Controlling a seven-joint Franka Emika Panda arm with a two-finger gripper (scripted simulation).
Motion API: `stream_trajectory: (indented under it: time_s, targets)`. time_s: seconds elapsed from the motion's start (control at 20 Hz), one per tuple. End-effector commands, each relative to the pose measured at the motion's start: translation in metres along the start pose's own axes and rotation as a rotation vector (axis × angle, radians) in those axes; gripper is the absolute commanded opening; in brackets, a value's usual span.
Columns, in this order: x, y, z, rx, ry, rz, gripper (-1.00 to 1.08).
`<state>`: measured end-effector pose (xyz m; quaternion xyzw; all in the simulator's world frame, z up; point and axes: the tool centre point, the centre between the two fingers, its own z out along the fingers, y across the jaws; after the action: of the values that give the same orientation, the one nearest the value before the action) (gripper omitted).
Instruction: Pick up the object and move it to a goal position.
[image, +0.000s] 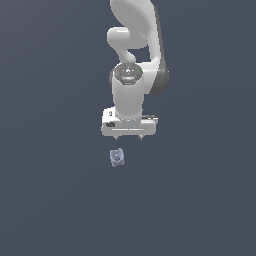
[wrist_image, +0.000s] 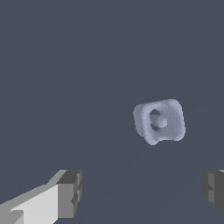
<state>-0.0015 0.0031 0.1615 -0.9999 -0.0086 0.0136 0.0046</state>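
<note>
The surface is one flat, unmarked slate-grey plane (image: 50, 200) that fills both views from edge to edge; no edge, wall or seam shows, so whether it is a bench or a floor cannot be told. No container is in sight.

The white arm (image: 131, 95) comes down from the top edge of the exterior view, its upper part cut off there, and ends in the claw (image: 128, 138), which points straight down. The claw is spread wide and holds nothing: in the wrist view its two grey fingertips (wrist_image: 70, 194) stand far apart at opposite sides of the picture (one of them is half cut off by the frame).

The object (image: 117, 157) is a small, pale lavender-blue lump lying on the grey surface, just below the claw in the exterior view and a little toward that view's left. It is apart from the fingers, not between them. In the wrist view the object (wrist_image: 159, 121) looks like a rounded, squarish ring with a small knob in its hollow; its underside is hidden.
</note>
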Motion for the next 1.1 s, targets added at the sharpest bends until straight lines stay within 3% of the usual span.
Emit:
stream_trajectory:
  time_s: [0.0,0.65,1.05]
  targets:
    - [0.000,0.000,0.000,0.000,0.000,0.000,1.00]
    - [-0.003,0.009,-0.003,0.000,-0.009,-0.002,1.00]
    - [0.008,0.021,0.016,-0.004,0.000,-0.052,1.00]
